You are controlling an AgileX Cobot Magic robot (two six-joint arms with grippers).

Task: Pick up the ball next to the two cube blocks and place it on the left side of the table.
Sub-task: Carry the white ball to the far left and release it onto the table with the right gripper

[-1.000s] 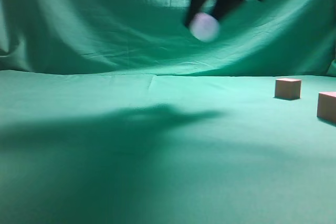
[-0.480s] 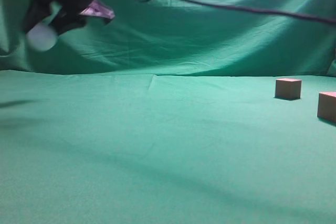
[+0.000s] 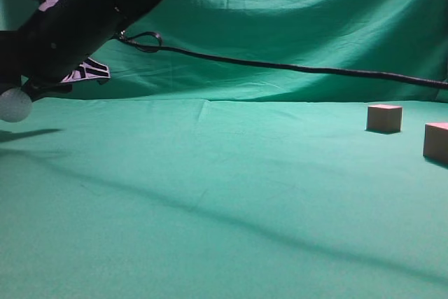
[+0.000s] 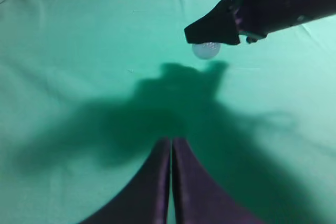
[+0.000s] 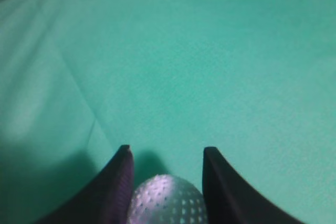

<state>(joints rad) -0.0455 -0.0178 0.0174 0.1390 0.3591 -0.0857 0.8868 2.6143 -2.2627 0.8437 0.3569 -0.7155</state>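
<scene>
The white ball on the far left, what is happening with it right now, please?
The right gripper has reached across and holds the ball between its fingers, just above the table at its far left edge. The ball is not yet set down. The left gripper is shut and empty, hanging over the cloth. The two cube blocks sit untouched on the right side.

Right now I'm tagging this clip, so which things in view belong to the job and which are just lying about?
Job:
ball, held in the right tool
two cubes, the landmark
table

Lying about:
left tool, shut and idle
backdrop
cable
</scene>
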